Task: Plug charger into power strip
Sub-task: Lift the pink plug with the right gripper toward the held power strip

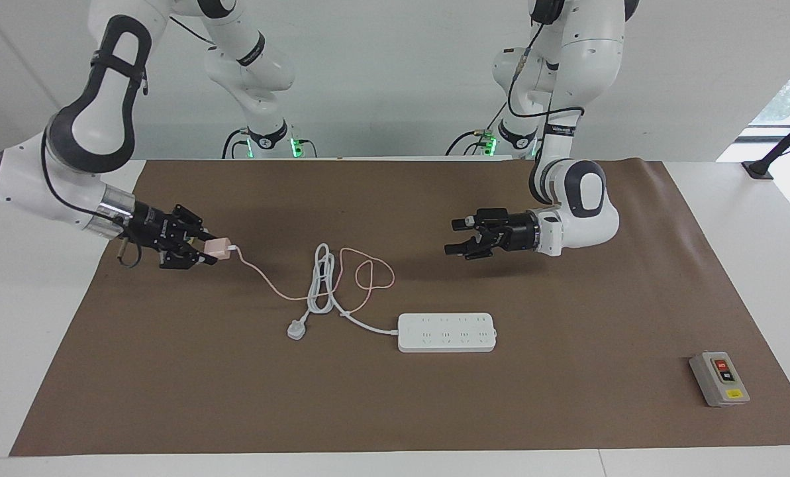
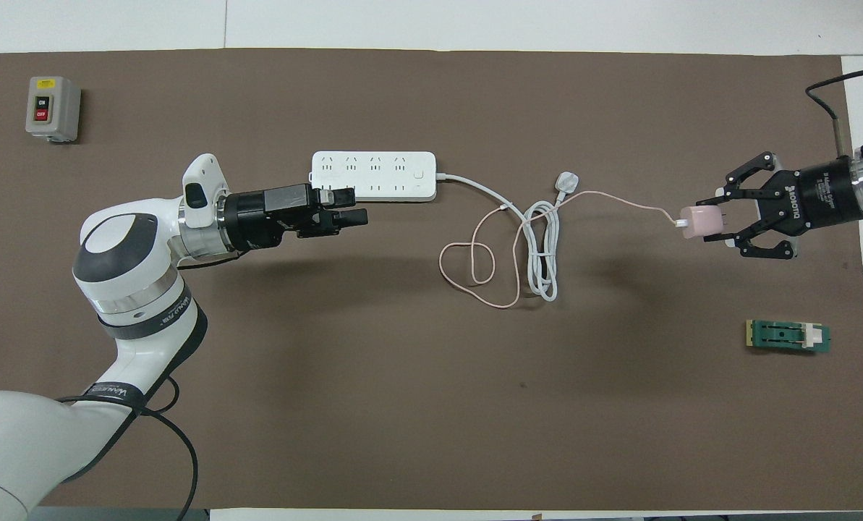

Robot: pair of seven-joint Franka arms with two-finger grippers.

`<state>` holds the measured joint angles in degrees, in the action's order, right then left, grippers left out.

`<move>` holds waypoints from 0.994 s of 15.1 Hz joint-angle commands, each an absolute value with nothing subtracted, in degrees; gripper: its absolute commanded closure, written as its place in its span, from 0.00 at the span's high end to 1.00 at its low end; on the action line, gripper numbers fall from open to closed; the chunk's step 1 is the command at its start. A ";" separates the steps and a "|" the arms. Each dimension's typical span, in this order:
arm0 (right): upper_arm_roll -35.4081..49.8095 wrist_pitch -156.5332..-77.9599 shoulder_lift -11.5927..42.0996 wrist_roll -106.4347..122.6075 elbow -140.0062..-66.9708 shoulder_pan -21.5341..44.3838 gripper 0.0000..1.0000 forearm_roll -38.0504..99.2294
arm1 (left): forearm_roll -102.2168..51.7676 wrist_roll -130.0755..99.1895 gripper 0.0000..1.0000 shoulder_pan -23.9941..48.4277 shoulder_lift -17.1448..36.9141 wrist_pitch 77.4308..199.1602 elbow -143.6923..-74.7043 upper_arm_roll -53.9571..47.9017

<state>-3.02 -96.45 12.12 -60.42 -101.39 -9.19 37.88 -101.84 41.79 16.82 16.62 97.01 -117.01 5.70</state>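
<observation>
**Charger held at the mat's edge, strip lying free**

Brown mat (image 1: 395,411) covers the white table. At the middle left of the facing view, the right gripper (image 1: 210,250) is clamped on the charger (image 1: 218,248), which seems lifted well clear of the mat. Its pink cable (image 1: 368,271) trails to loops at frame centre, crossing a coiled white cord (image 1: 320,285). Just below centre, the power strip (image 1: 447,332) lies flat. Right of centre, the left gripper (image 1: 457,236) waits above the mat, fingers apart. A grey switch box (image 1: 719,379) sits at lower right.
</observation>
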 commanded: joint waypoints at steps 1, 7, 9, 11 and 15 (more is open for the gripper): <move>-3.08 -97.29 11.42 -63.79 -102.13 -3.89 0.00 39.11 | -102.92 41.48 1.00 16.52 16.26 95.71 -117.60 6.06; -2.99 -103.95 11.25 -74.96 -100.72 5.78 0.00 41.40 | -102.92 41.57 1.00 16.79 16.35 96.42 -117.42 6.06; -2.99 -107.12 11.43 -78.29 -100.37 8.51 0.00 42.53 | -102.92 41.66 1.00 17.14 16.44 97.46 -117.42 6.15; -2.99 -108.98 11.69 -81.64 -100.11 10.98 0.00 42.63 | -102.83 42.01 1.00 17.49 16.61 99.40 -117.51 6.15; -2.99 -115.56 11.86 -84.89 -99.67 15.63 0.00 46.49 | -102.74 43.42 1.00 18.28 16.61 100.99 -117.60 6.15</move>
<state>-2.79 -112.78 11.30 -82.35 -100.76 13.73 44.12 -101.94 42.15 17.14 16.71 99.62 -117.06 5.62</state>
